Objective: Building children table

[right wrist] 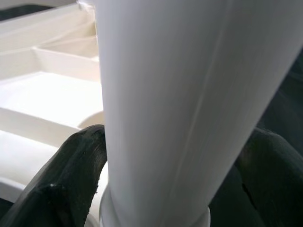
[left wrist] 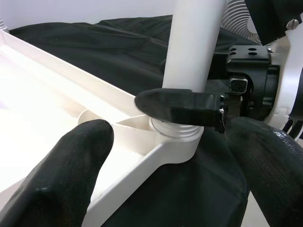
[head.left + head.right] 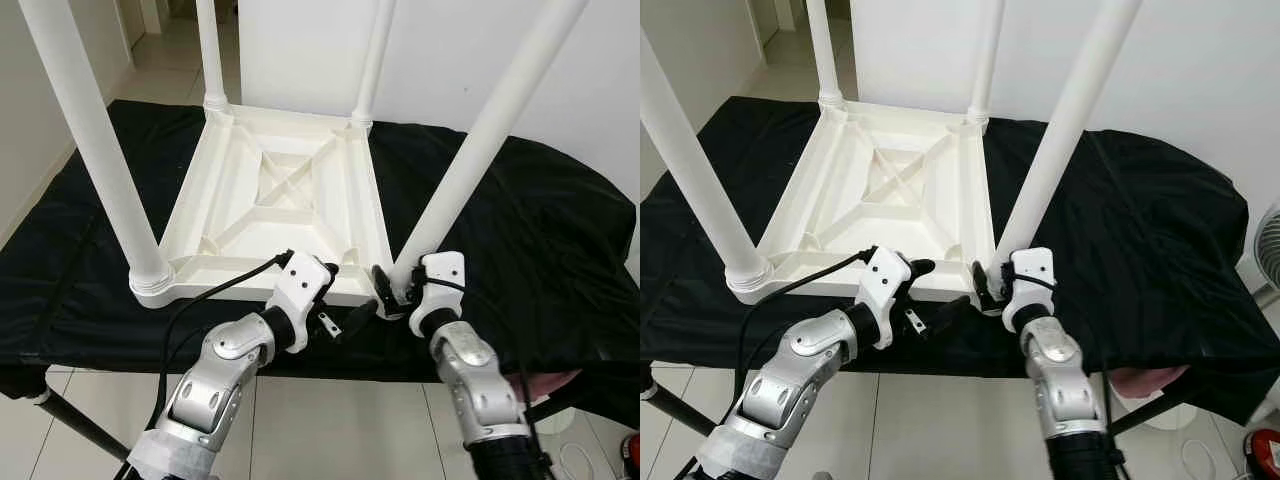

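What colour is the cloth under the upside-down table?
Black. The cloth shows best in the left eye view, lying under the white table.

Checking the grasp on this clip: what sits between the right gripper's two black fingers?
The near right table leg, low by its socket in the upturned white tabletop. The right gripper straddles it, as the right wrist view shows.

Inverted tabletop resting on the cloth-covered bench, one leg rising from each corner, with the right gripper around the near-right leg base and the left gripper just left.
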{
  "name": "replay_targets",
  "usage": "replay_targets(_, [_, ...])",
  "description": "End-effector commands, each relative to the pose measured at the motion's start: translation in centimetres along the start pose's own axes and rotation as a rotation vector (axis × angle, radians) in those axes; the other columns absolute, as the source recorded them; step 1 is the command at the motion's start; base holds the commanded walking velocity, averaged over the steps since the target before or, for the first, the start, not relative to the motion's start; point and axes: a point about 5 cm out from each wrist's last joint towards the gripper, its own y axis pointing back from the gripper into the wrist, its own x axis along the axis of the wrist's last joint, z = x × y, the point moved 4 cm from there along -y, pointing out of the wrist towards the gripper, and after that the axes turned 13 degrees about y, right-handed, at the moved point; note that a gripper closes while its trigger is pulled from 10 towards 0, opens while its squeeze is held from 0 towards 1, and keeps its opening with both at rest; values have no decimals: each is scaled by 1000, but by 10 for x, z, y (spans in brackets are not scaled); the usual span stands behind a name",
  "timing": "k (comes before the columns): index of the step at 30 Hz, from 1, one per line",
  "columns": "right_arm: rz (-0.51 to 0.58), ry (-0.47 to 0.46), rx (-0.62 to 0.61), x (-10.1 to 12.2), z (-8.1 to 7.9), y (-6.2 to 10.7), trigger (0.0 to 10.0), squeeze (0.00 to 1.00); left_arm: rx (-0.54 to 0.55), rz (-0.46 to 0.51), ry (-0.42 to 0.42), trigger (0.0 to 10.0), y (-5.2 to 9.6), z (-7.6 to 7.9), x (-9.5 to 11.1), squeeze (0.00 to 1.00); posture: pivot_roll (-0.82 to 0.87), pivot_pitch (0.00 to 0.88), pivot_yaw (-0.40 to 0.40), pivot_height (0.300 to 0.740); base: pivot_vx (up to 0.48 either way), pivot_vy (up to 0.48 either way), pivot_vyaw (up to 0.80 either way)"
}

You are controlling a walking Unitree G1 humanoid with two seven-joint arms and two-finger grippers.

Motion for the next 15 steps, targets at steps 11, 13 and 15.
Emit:
replay_targets(11, [65, 60, 368, 0, -3, -12, 10000, 0, 74, 33, -35, 10000, -7, -13, 10, 0, -55, 0, -57, 740, 0, 0, 0])
replay_targets(13, [65, 63, 394, -1, -4, -12, 9922, 0, 72, 34, -36, 10000, -7, -13, 11, 0, -55, 0, -55, 740, 0, 0, 0])
replay_targets(15, [36, 84, 463, -10, -7, -10, 275, 0, 63, 36, -37, 10000, -7, -12, 12, 0, -51, 0, -53, 740, 0, 0, 0])
